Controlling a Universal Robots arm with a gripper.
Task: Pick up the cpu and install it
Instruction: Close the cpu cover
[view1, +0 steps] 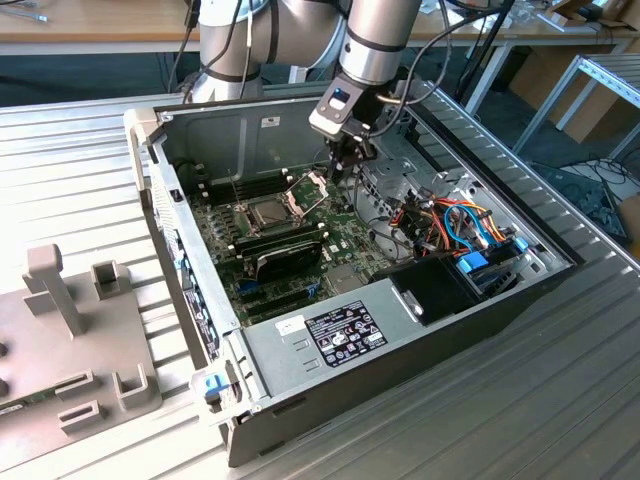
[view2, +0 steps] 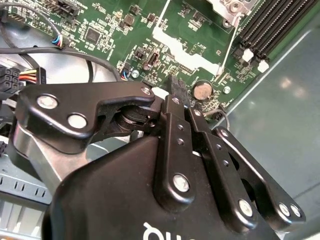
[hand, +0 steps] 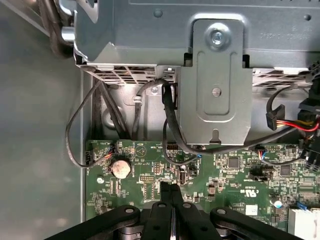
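You are looking at the cpu (view1: 268, 212) lying flat in the square opening just beside the raised socket frame (view1: 309, 186), on the side of the frame facing away from the gripper (view1: 342, 170). In the exterior view you cannot tell whether it is fully seated there. The gripper is hanging just on the frame's other side, close above the green motherboard (view1: 345, 245), and it is not touching the chip. In both wrist views the fingers (hand: 164, 205) are pressing flat against each other with nothing showing between them, so you are carrying nothing.

Judging by its look, you are dealing with a very light, thin, stiff part. It will not be flexing in the grip, but it will not be forgiving either. The dull metal top is probably smooth and slippery, so a pinch across the faces is likely to be sliding off. The underside and the socket bed below the frame are probably the fragile parts, and any tilt or drag there is risking damage.

The safest hold seems to be on two opposite edges, with the fingers spread just wider than the chip. Keep the chip level and use light pressure. The frame standing so close beside it is narrowing your approach on that side.
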